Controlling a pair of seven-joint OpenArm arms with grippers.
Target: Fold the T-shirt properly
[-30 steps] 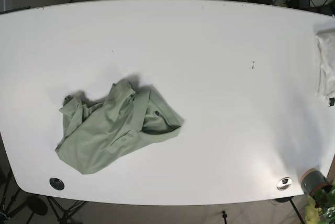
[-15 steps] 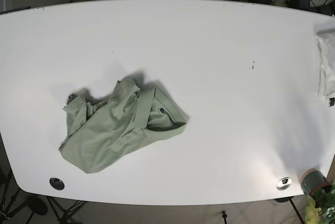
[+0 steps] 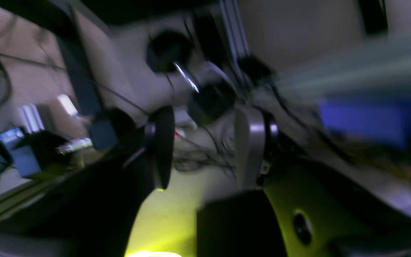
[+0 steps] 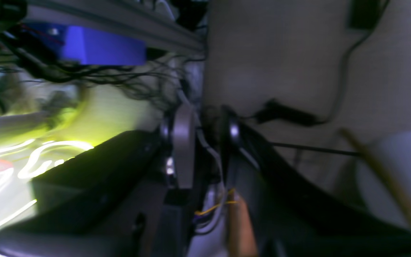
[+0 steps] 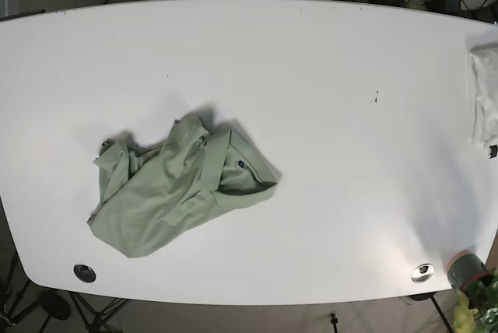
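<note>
From the base view the whole white table [image 5: 311, 115] shows, and the green T-shirt [image 5: 175, 189] lies crumpled on its left half, toward the near edge, bunched with its collar area turned up near the middle of the heap. A folded white cloth [image 5: 486, 103] lies at the far right edge, partly cut off by the frame. Only a bit of the right arm shows in this view, at the top edge.

The wrist cameras show what the base view does not: the grippers themselves, both pointed away from the table at cables and framing in the room. Both views are badly smeared. The left gripper [image 3: 203, 146] has a clear gap between its dark finger and its silvery finger [image 3: 250, 142], with nothing between them, so it stands apart and empty. The right gripper [image 4: 205, 142] shows its two fingers closer together, with a narrow gap; wires show through that gap, probably background clutter, though the blur makes it hard to be sure. No shirt or table appears in either wrist view, and where the left arm sits relative to the shirt cannot be told.
</note>
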